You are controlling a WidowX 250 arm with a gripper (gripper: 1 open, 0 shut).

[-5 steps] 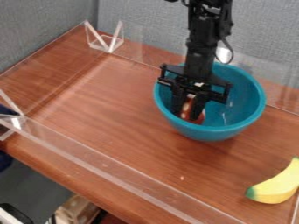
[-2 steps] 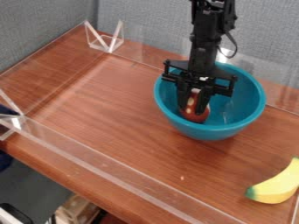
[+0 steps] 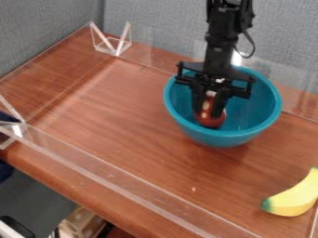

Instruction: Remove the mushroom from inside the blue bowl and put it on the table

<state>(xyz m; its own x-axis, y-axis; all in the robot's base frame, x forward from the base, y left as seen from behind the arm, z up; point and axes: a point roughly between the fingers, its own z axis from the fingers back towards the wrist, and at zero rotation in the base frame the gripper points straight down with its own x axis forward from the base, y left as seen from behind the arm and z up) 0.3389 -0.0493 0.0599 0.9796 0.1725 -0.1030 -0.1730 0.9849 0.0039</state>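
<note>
- Against the earlier frames, the end effector [image 3: 213, 108] sits slightly higher in the bowl [image 3: 225, 110], and the mushroom [image 3: 209, 114] has risen with it, away from the bowl's floor.
- The end effector points straight down and is clamped nearly closed on the mushroom, whose reddish cap and pale stem show between the fingers.
- Done, as I judge it: the grasp is made and the lift has begun.
- Left: the mushroom is inside the bowl, below its rim; it has to clear the rim, travel sideways and be set down on the desk [image 3: 112, 102].
- Count: one bowl, one mushroom, one end effector, one banana [image 3: 296, 195] lying on the desk well to the front right of the bowl.
</note>
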